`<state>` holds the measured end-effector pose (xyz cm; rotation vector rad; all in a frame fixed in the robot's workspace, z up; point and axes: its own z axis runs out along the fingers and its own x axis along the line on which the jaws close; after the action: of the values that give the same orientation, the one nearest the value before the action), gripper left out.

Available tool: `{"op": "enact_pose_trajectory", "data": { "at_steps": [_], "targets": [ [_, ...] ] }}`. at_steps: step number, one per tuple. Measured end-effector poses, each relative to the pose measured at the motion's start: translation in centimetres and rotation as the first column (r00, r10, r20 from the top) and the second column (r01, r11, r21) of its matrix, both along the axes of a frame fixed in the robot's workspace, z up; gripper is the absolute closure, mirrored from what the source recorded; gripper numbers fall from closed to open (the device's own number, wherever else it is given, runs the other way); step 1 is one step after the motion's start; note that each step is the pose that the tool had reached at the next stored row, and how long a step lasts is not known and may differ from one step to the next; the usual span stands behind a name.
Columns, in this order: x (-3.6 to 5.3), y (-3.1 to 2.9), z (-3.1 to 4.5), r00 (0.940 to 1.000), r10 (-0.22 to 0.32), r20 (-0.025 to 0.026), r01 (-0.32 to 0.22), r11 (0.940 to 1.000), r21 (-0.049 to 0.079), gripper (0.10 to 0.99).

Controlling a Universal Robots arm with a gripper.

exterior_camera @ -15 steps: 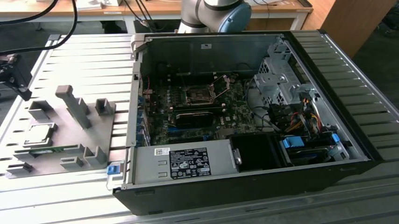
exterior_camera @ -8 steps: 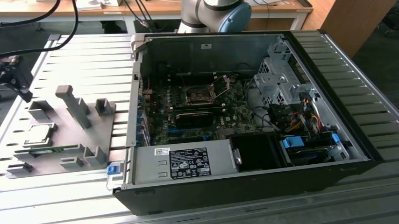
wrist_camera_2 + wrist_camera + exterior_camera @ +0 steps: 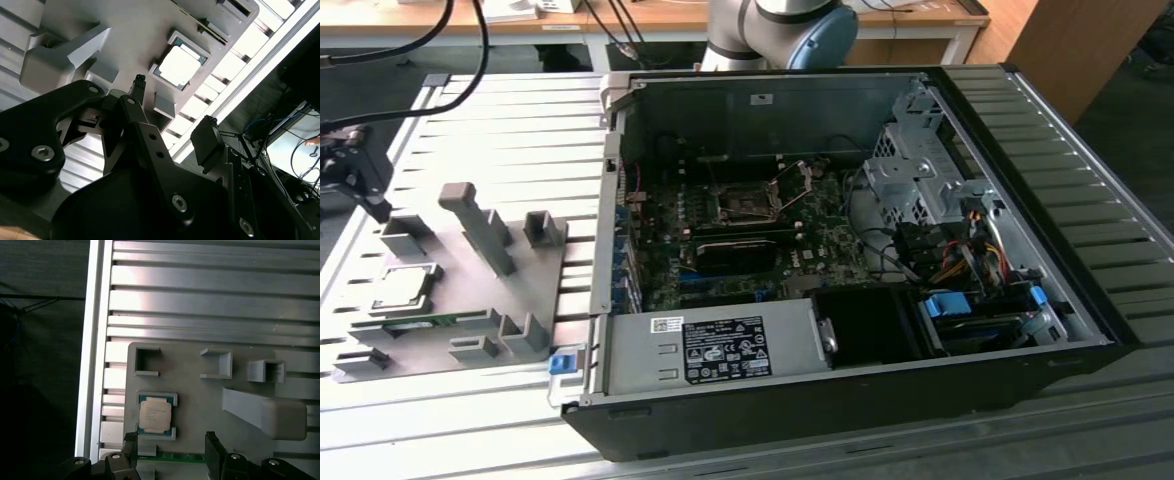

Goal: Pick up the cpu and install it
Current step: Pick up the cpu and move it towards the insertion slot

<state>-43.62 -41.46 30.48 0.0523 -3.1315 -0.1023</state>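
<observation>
I see 1 cpu, a small flat square with a shiny silver top and a thin green rim. It lies flat in a shallow square nest on 1 matte gray plate, hemmed in by raised lips at the nest's corners. In the first wrist view the plate also carries 3 open-sided rectangular pockets and 1 tall slanted block with a smooth, rounded end. 1 long, narrow green strip stands in holders across the plate, just beside the nest.

I count 1 black gripper with 2 blunt fingers. The jaws stand apart with nothing between them. In both wrist views the cpu lies just beyond the fingertips, and neither finger rests on it.

The plate sits on 1 table of ribbed, silvery metal slats. In the exterior view, 1 black computer case lies open on its side, to the exterior view's right of the plate. Inside it I see 1 green board, 1 black square socket with a metal frame, and 1 silver metal box with a label. The socket is well apart from the cpu.
</observation>
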Motion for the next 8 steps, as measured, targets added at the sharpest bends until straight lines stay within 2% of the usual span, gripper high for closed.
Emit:
{"op": "enact_pose_trajectory", "data": {
  "at_steps": [8],
  "targets": [
    [-0.02, 0.00, -0.39, 1.0000, 0.000, -0.0039, 0.000, 1.0000, 0.000, 0.439]
  ]
}}
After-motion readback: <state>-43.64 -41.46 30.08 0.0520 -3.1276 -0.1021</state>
